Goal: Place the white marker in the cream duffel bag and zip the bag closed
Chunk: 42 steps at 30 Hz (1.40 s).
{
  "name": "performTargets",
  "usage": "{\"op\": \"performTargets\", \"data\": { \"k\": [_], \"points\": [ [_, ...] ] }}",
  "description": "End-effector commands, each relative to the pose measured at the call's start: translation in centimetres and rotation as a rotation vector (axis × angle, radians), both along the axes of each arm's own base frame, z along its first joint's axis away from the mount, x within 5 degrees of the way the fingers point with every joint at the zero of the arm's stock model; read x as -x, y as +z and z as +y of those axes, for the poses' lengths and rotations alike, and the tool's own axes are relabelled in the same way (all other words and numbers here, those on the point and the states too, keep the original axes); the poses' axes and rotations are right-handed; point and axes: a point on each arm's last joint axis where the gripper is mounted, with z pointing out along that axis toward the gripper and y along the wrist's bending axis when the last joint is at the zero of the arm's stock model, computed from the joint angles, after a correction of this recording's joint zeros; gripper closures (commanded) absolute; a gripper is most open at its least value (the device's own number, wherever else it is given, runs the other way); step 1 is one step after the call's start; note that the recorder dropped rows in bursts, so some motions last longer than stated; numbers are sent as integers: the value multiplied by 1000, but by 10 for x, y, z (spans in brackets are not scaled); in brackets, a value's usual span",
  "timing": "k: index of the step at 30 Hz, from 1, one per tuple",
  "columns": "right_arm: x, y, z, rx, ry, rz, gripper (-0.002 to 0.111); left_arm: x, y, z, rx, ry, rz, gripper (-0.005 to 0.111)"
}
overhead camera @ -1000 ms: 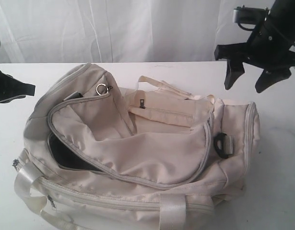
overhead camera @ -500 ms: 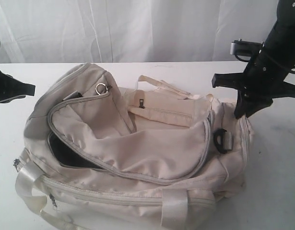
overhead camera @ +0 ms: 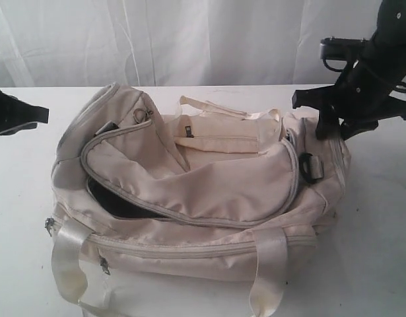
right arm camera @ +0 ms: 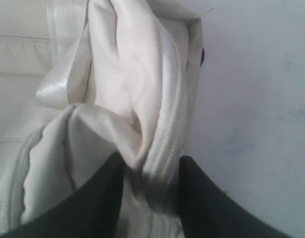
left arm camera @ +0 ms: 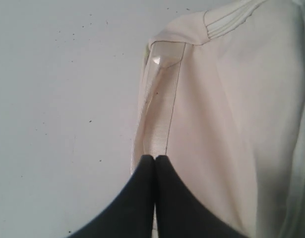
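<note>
The cream duffel bag (overhead camera: 189,254) lies slumped mid-counter (overhead camera: 377,257), main zipper (overhead camera: 293,173) undone. Its top flap (overhead camera: 216,188) sags, baring dark interior toward the counter's left edge, below the metal ring pull (overhead camera: 138,116).

White table (overhead camera: 385,264), white curtain (overhead camera: 189,39) behind, soft light.

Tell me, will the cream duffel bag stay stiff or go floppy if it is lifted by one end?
Probably floppy: the cream duffel bag sags in creases and its open flap droops. The fold in the right gripper bunches, so a lift would likely stretch the fabric first. The shiny webbing handle may be slippery.
</note>
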Motion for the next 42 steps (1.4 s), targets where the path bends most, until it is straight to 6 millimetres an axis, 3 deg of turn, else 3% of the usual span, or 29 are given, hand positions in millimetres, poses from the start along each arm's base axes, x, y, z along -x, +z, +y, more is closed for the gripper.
{"op": "performTargets", "data": {
  "k": [1,2,4,9,12,16,18,21,25,33,39,42],
  "points": [
    [10,0,-3,43,64,94,69,-5,20,-7,53,-53,-6,79],
    [11,5,-3,51,92,92,69,-7,28,-11,88,-81,-3,67],
    [9,16,-4,68,115,55,69,-6,42,-21,145,-183,8,57],
    [-2,42,-11,160,134,-75,69,-11,58,-26,29,-358,-150,56],
    [-9,50,-11,169,117,-150,69,-17,58,-25,20,-342,-197,56],
    [-24,43,-1,23,40,-223,69,-38,47,-22,165,-221,-193,57],
    [-31,37,10,-114,21,-249,69,-50,43,-29,265,-273,-134,60],
    [-40,29,32,-349,97,-271,69,-66,48,-39,324,-413,-58,62],
    [-43,22,54,-559,272,-287,69,-88,52,-34,270,-406,20,62],
    [-51,-2,69,-610,385,-235,69,-129,51,-36,271,-465,59,62],
    [-61,2,101,-424,639,-467,69,-148,59,-53,241,-623,-10,62],
    [-58,-6,123,-325,790,-536,69,-156,49,-57,226,-738,24,62]
  ]
}}
